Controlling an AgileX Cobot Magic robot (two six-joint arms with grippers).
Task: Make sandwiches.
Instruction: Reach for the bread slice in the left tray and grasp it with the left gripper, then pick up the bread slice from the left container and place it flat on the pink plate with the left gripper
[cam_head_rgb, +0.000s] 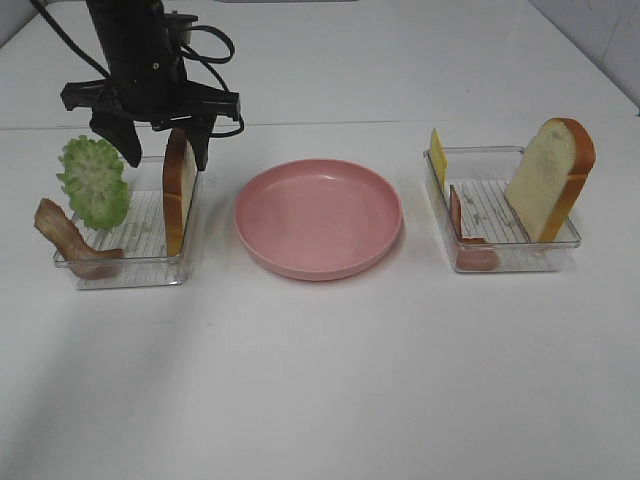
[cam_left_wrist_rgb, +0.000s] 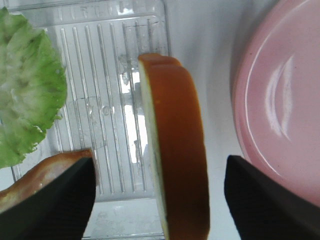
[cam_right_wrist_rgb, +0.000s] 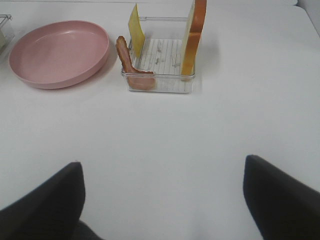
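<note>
L arm (cam_head_rgb: 135, 40) black w/ thin black cables (cam_head_rgb: 229, 47) looping off it. L gripper (cam_head_rgb: 168, 158): black, wide crossbar, 2 tapered fingers (cam_head_rgb: 128, 140). R gripper (cam_right_wrist_rgb: 162, 165) fingers matte black, wedge-shaped.

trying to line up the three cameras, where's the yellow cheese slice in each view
Exterior high: the cheese slice stands on edge at the end of the right tray nearest the pink plate.
Left wrist: not in it.
Right wrist: the cheese slice stands upright at the plate-side end of the right tray, next to the bacon.
Shared landmark: the pink plate, in all three views.
</note>
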